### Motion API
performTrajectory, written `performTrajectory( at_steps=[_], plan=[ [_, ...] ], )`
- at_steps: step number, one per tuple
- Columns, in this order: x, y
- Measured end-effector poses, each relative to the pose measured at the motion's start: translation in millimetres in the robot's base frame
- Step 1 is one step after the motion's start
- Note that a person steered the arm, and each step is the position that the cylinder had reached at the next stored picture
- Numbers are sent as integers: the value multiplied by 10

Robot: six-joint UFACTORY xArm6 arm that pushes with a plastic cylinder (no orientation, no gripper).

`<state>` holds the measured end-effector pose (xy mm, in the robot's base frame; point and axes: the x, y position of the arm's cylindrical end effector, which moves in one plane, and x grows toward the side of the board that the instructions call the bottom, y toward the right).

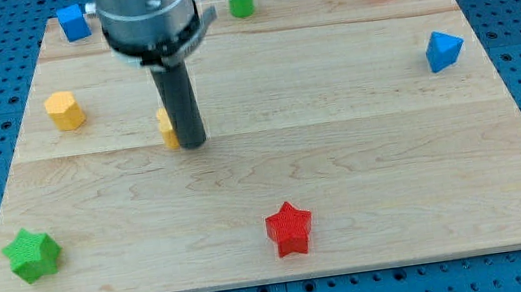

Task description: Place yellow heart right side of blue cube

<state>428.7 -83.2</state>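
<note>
One yellow heart (166, 128), mostly hidden behind my tip (193, 144), which held nothing and touched its right side, sat left of centre on the board (365, 173), well below the blue cube (74, 21) at the top-left corner.

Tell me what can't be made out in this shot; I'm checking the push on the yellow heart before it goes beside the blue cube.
- Yellow heart, camera view: the rod covers most of it, so its shape and whether my tip touches it can't be told.
- Blue cube, camera view: the arm's grey body crowds its right side.
- Arm above the grey body: cut off by the view's top.
</note>
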Motion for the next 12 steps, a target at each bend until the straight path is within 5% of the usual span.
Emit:
performTrajectory(
  at_steps=[1,3,7,9,12],
  plan=[
    [-225,-259],
    [48,-421],
    [-1565,-1046],
    [-1371,-1541],
    [-1800,-1682]
  ],
)
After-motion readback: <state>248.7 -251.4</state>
